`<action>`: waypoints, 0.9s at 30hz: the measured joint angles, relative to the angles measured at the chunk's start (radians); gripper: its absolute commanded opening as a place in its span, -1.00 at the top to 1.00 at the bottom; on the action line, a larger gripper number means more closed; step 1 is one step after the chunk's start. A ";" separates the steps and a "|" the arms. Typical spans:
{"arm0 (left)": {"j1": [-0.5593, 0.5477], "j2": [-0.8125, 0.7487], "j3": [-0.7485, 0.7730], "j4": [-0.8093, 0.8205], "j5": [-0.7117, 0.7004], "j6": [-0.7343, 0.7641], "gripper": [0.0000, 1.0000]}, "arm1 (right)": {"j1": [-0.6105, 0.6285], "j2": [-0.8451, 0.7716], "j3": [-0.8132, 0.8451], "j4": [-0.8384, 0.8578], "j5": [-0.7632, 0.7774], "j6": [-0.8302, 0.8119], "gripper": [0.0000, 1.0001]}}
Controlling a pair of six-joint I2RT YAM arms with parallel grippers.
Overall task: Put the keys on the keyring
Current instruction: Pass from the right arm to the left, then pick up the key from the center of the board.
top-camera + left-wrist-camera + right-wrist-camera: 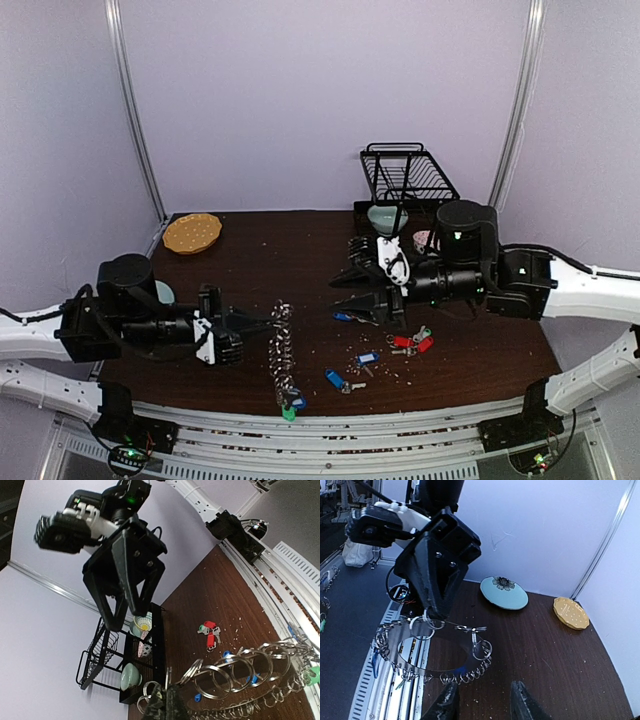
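The keyring [281, 345] is a chain of linked silver rings, lifted at its far end and trailing toward the table's near edge. My left gripper [264, 325] is shut on one of its rings [181, 625]; my own fingertips [167, 703] pinch that ring. Keys with a blue and a green tag [291, 404] hang at the chain's near end. My right gripper [353, 293] is open and empty, level with the chain and to its right. In the right wrist view the keyring [470, 672] lies just beyond my open fingers [445, 705]. Loose keys lie on the table: blue-tagged ones [368, 357] [336, 379] and red-tagged ones [405, 342].
A black dish rack [410, 175] with bowls stands at the back right. A yellow plate [192, 233] lies at the back left, and a pale blue plate [504, 592] lies beside the left arm. Crumbs dot the brown table [300, 250].
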 measured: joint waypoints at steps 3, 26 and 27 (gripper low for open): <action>-0.014 -0.006 0.008 -0.020 0.016 0.042 1.00 | -0.001 0.000 -0.025 0.015 0.033 0.064 0.25; 0.057 -0.063 -0.106 0.142 -0.247 -0.267 1.00 | -0.009 0.460 -0.008 -0.357 0.584 0.907 0.07; 0.066 -0.061 -0.108 0.145 -0.246 -0.273 1.00 | 0.013 0.472 -0.008 -0.361 0.599 0.931 0.06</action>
